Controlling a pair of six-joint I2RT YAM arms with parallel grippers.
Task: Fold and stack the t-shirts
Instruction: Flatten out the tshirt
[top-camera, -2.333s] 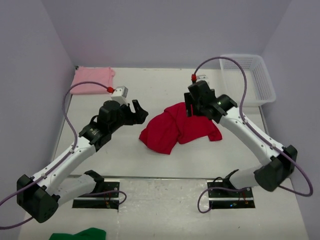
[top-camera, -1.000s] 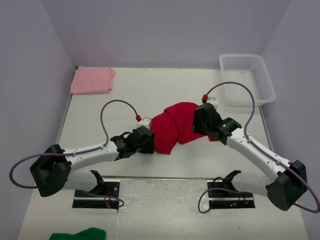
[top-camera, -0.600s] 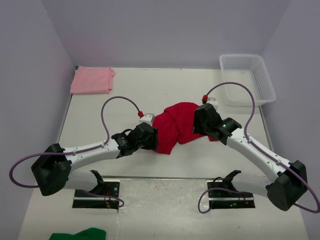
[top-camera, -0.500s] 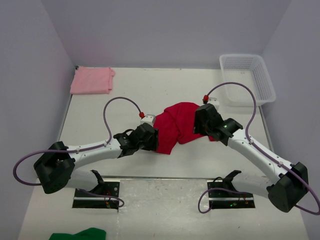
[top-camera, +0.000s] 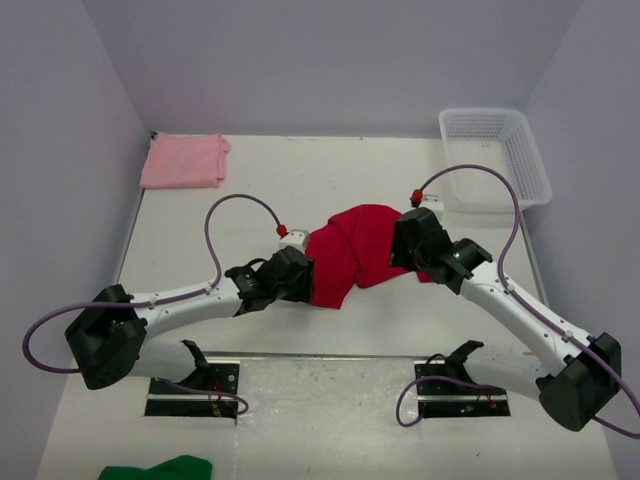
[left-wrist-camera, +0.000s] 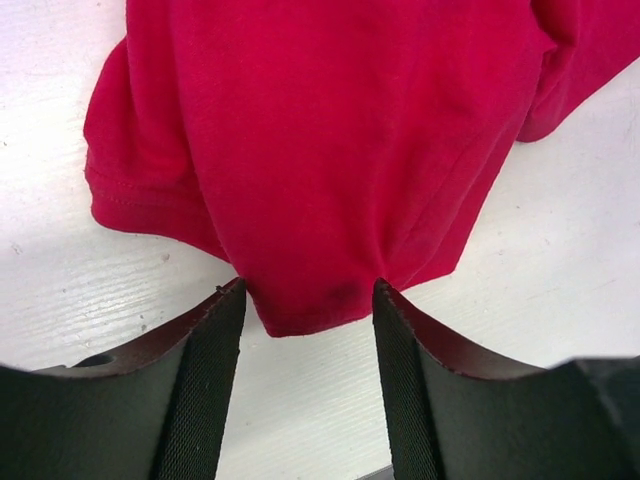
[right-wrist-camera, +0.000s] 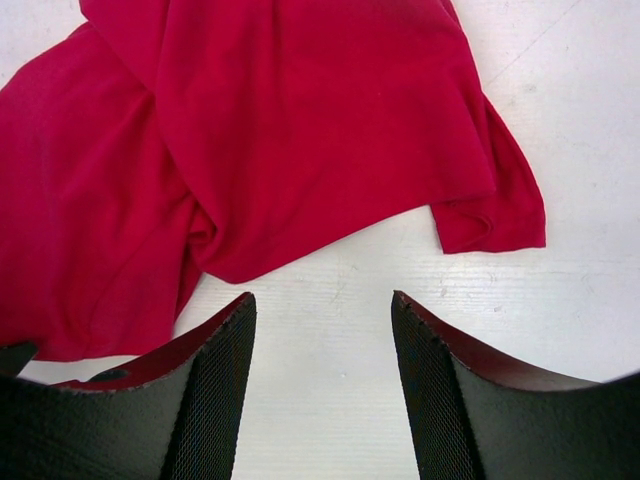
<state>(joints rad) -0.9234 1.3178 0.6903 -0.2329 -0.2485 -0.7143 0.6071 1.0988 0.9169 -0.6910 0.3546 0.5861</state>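
Table (top-camera: 300, 180); pink tee (top-camera: 185, 160), top cam only

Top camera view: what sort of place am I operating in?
Likely a lab robot test cell, not a home: plain lavender walls box in a white table with two robot arms bolted at its near edge, plus a white mesh plastic basket.

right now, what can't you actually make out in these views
Right gripper fingertips: top view, hidden under its own wrist.
Left gripper fingertips: top view, hidden under its wrist. The left wrist view does not settle whether they press the red t-shirt between them.
The shirt's far side: both wrist views, cut off by the top edge.
Green cloth: top view, cut off by the bottom edge.
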